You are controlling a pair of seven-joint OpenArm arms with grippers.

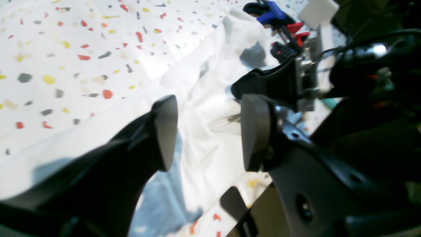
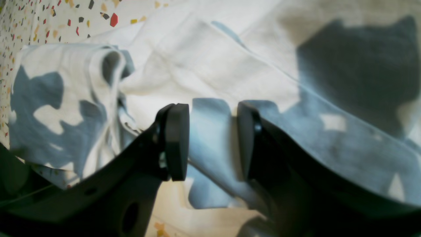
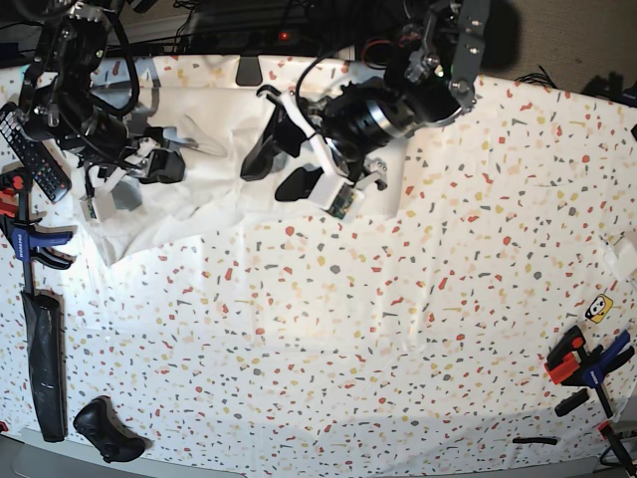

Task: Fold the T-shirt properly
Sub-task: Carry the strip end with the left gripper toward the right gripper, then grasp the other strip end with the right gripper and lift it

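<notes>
The white T-shirt [image 3: 214, 129] lies spread from the upper left to the upper middle of the speckled table. It also shows in the left wrist view [image 1: 210, 82] and fills the right wrist view [image 2: 204, 65], bunched in folds at the left. My left gripper [image 3: 277, 167] is open over the shirt's right edge, with cloth below the gap [image 1: 210, 135] and nothing pinched. My right gripper [image 3: 149, 171] is open over the shirt's left part, well above the cloth [image 2: 212, 141]. The right gripper's black finger [image 1: 263, 85] shows beyond the left one.
A black remote [image 3: 30, 164], a blue clamp [image 3: 25, 234], a long black bar [image 3: 45, 363] and a black lump [image 3: 107, 428] lie along the left edge. Red and blue clamps [image 3: 587, 363] and a yellow sticker [image 3: 597, 309] sit at the right.
</notes>
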